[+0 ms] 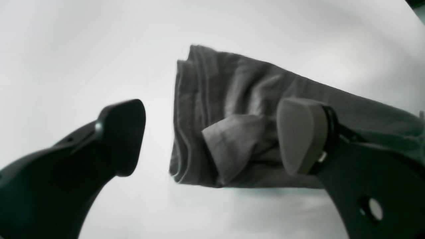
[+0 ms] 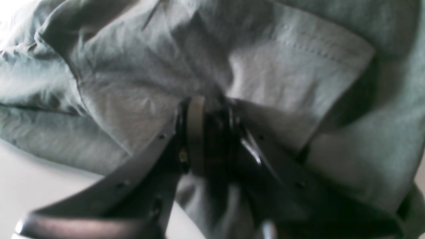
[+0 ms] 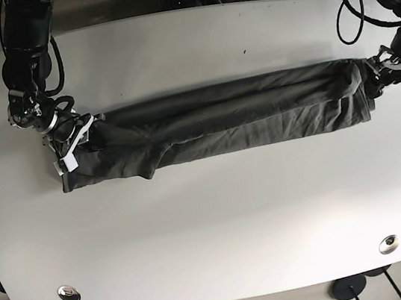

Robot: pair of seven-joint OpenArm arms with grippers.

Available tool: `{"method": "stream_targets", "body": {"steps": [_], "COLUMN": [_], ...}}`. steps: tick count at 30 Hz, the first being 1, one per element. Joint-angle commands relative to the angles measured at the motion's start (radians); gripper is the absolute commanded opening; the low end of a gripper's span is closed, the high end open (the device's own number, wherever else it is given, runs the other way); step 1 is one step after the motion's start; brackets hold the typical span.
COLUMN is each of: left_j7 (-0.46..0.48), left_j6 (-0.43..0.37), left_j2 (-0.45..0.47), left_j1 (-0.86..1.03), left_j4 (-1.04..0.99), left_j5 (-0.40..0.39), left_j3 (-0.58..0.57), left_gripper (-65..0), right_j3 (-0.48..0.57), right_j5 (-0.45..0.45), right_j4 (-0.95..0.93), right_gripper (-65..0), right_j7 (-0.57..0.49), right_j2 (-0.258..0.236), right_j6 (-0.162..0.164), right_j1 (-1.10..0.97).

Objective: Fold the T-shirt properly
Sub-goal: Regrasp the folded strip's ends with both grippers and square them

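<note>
The shirt (image 3: 219, 121) lies as a long, narrow, dark grey band across the middle of the white table (image 3: 211, 224), folded lengthwise and creased, its two ends reaching toward the two grippers. The right gripper (image 3: 78, 138) sits at one end of the band; in its wrist view its fingers (image 2: 196, 132) are pressed close together with a bunch of cloth pinched between them, and the fabric rises in wrinkled folds just beyond and to both sides of the tips, a stitched hem running above them. A pale strip of table shows below the cloth beside the finger on that view's left. The left gripper (image 1: 212, 136) stands at the other end of the band with its jaws wide apart and nothing gripped between them. One dark finger (image 1: 123, 136) hangs over bare table, just clear of the shirt's folded edge; the other, with a grey pad (image 1: 300, 134), hangs over the cloth itself, near a small turned-up flap. Whether that pad touches the fabric cannot be told. The end of the shirt lies partly in the gap between the two fingers, stacked in several layers with its edge facing the dark finger.
</note>
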State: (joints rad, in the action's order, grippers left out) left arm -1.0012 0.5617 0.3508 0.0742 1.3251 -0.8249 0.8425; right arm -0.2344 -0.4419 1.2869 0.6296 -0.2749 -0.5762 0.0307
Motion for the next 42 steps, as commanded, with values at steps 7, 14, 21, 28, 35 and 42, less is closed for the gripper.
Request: {"method": "stream_targets", "body": {"steps": [7,14,21,28,35,42], "left_j7": [0.021,0.023,0.023,0.021,0.021,0.014], "left_j6": [0.007,0.001,0.002,0.001,0.007,0.007], "left_j2": [0.046,0.046,0.046,0.02,0.026,0.023], "left_j1": [-0.053,-0.053,-0.055,-0.107,-0.165,-0.08], "left_j4": [-0.129,-0.131,-0.131,-0.157,-0.325,-0.023], "left_j5": [-0.053,-0.026,0.137,0.151,0.149,0.143], "left_j3": [-0.058,-0.144,-0.137,-0.21,-0.234,-0.234], "left_gripper": [-7.6,-7.8,-7.8,-7.9,-48.2,-62.4], "right_j3": [-0.003,-0.01,-0.01,-0.01,-0.01,-0.01], "right_j5": [0.007,0.007,0.007,0.007,0.005,0.005], "right_j4": [0.012,0.012,0.012,0.012,0.013,0.013], "right_gripper": [-56.1,-56.1,-56.3,-56.3,-56.3,-56.3], "right_j7": [0.006,0.006,0.005,0.003,0.005,0.005], "right_j2": [-0.013,0.009,0.013,0.015,0.015,0.015], "right_j6": [0.005,0.005,0.005,0.005,0.005,0.005], "right_j1": [0.007,0.007,0.007,0.007,0.007,0.007]}}
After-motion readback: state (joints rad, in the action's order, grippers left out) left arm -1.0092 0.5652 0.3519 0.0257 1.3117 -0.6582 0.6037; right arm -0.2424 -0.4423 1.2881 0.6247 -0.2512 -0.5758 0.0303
